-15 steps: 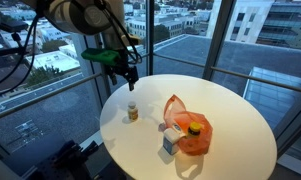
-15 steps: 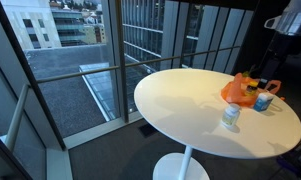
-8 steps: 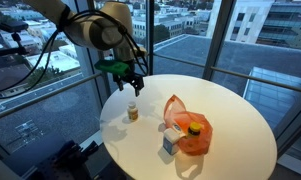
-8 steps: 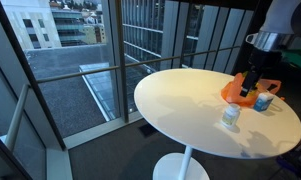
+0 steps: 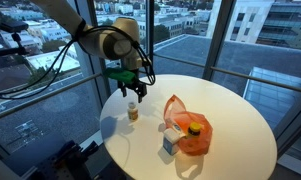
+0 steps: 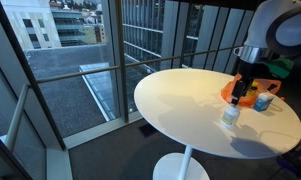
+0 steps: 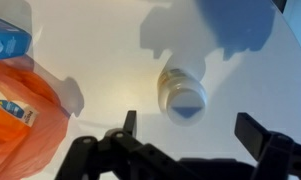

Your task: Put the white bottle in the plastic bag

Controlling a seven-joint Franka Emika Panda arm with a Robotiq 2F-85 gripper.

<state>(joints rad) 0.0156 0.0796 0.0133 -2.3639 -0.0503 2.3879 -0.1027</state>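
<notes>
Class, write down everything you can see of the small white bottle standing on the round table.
The white bottle is small and looks plastic, with a round white cap seen from above in the wrist view. In an exterior view the bottle shows a yellowish band on its side. It stands upright on the white table, apart from the orange bag. The open gripper hovers above without touching it.

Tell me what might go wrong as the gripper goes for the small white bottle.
1. The white bottle stands upright and narrow below the open gripper. A finger clipping its cap on the way down may tip it.
2. It stands near the rim of the table, so a tipped bottle might roll off.
3. The orange bag lies slumped with another bottle close beside it, so dropping the bottle in may be awkward.
</notes>
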